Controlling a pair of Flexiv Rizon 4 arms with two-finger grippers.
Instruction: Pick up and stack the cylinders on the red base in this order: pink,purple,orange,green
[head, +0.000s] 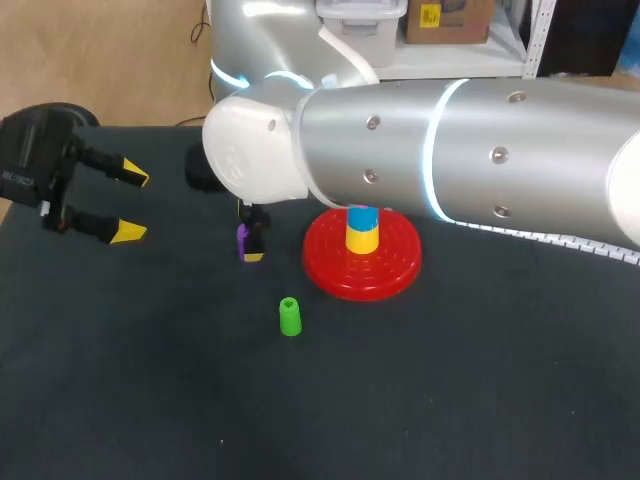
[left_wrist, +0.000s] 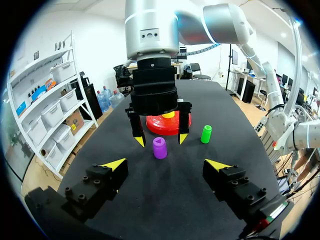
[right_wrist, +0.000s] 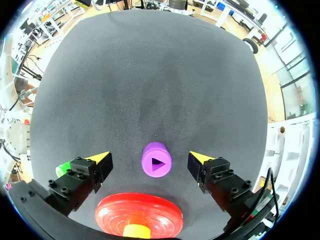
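Note:
A purple cylinder (head: 243, 238) stands upright on the black table, left of the red base (head: 340, 275). My right gripper (right_wrist: 149, 158) is open right over it, one yellow-tipped finger on each side with a gap to the purple cylinder (right_wrist: 156, 160). On the base's peg sits a yellow cylinder (head: 362, 239) with a blue piece (head: 362, 216) above it. A green cylinder (head: 290, 316) stands in front of the base. My left gripper (head: 128, 204) hangs open and empty at the table's left, facing the purple cylinder (left_wrist: 160, 148) and the right gripper (left_wrist: 161, 140).
The bulky right arm (head: 450, 150) crosses the back of the table above the base. Black tabletop (head: 450, 400) lies bare in front and to the right. The green cylinder (left_wrist: 206, 134) stands beside the right gripper's finger, near the red base (left_wrist: 155, 127).

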